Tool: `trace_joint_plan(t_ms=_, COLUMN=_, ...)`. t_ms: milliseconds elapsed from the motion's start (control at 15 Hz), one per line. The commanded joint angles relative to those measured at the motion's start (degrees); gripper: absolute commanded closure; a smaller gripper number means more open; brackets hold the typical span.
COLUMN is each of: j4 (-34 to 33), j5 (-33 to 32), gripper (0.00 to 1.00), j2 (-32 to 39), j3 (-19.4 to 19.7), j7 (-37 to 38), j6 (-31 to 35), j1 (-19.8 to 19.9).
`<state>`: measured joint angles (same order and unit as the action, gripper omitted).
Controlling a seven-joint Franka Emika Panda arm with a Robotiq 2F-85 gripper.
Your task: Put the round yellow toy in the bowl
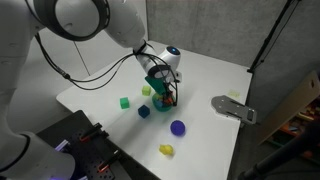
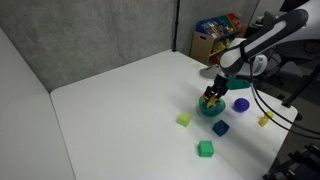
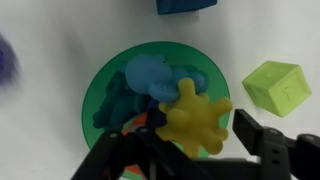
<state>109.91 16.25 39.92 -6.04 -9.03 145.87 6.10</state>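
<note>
In the wrist view the round yellow toy (image 3: pixel 192 118) is a spiky star-like lump. It sits over the near rim of the teal bowl (image 3: pixel 98 92), on top of a blue toy (image 3: pixel 150 78) inside it. My gripper (image 3: pixel 185 135) hangs right above the bowl with its dark fingers spread to either side of the toy. A narrow gap shows between the toy and the right finger. In both exterior views the gripper (image 1: pixel 163 88) (image 2: pixel 214 92) is low over the bowl (image 1: pixel 160 98) (image 2: pixel 211 109), and the yellow toy shows at its fingers in the second.
A purple ball (image 1: pixel 178 127) (image 2: pixel 241 104), a dark blue cube (image 1: pixel 143 111) (image 2: pixel 220 128), a light green cube (image 1: pixel 146 90) (image 3: pixel 278 86), a green cube (image 1: pixel 125 101) (image 2: pixel 206 148) and a smooth yellow lump (image 1: pixel 166 150) lie around the bowl. A grey object (image 1: pixel 233 107) lies near the table edge.
</note>
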Motion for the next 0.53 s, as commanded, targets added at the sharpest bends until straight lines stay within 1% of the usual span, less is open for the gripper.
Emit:
trace_joint_plan(t_ms=0, j4=0.3, j5=0.5, gripper=0.0, j2=-2.6, j3=-1.6, j7=-0.5, j6=-2.4, j1=1.6)
trace_joint_plan(t_ms=267, j4=1.7, j5=0.7, gripper=0.0, j2=-7.0, j3=-1.9, j7=-0.5, j6=-5.2, j1=1.6)
trace_joint_plan(t_ms=467, j4=3.0, j5=0.1, gripper=0.0, j2=-11.5, j3=-1.3, j7=-0.9, j6=-9.2, j1=0.9)
